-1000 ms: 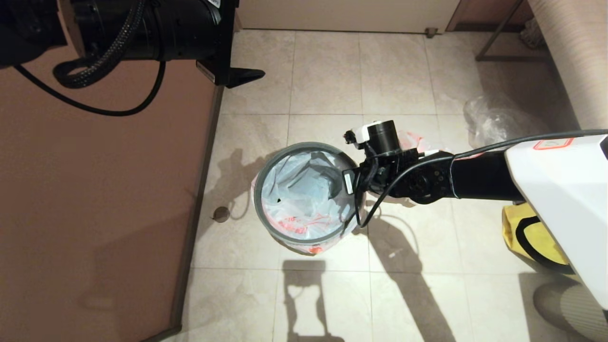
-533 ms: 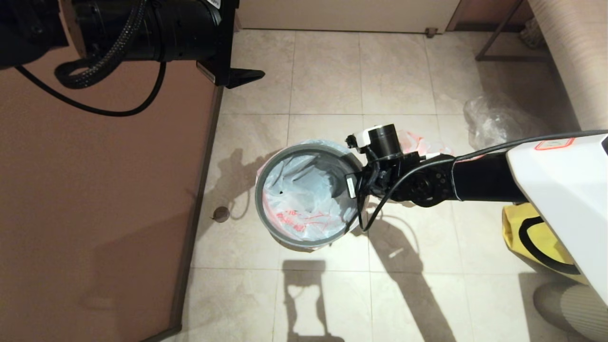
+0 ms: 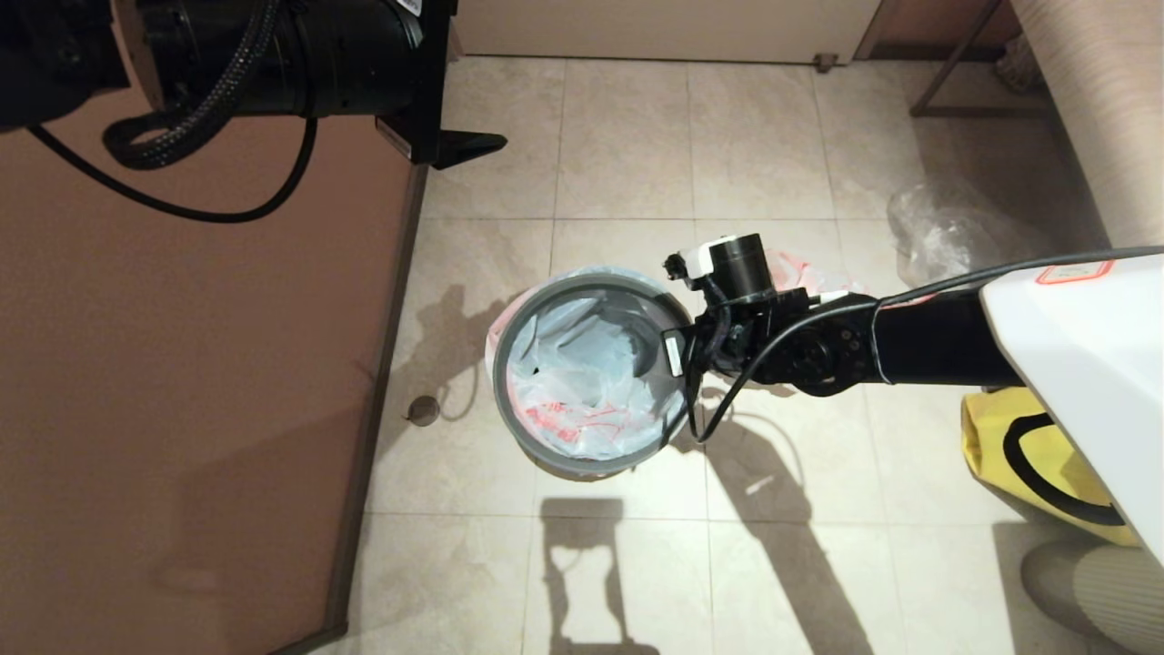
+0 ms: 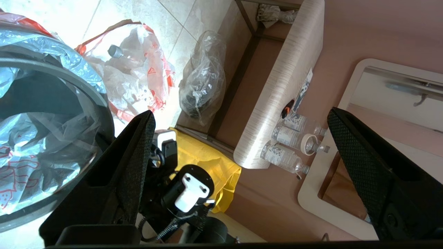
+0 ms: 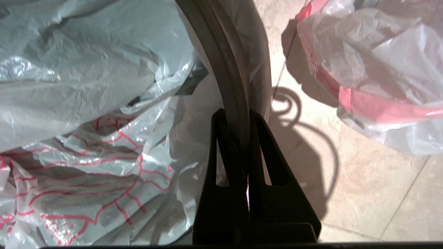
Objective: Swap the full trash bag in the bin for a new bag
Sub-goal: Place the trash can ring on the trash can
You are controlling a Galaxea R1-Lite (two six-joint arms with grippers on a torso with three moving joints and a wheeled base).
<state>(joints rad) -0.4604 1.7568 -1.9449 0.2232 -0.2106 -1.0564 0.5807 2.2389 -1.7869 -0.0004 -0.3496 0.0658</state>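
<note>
The right gripper is pinched nearly closed on the grey ring, one finger inside the hoop and one outside, with a fold of the new bag seemingly trapped under the ring there. From that grip the bin lies straight ahead of the fingers, toward the robot's left, and the ring curves away from the fingertips on both sides, so the hold is at one point on the near edge of the hoop. The new bag hangs limp inside the ring, its red print low on the side nearest the robot, and its edge spills over the rim on the far side from the gripper. In the head view the ring seems to sit on or just above the bin's rim; whether it is fully seated cannot be told. The full trash bag lies on the floor beyond the wrist, near the gripper and apart from the bin. The right arm is plainly the nearer one; the left gripper is held high and well off to the left, fingers spread wide with nothing between them. The next move likely turns on pressing the ring squarely down around the rim.
</note>
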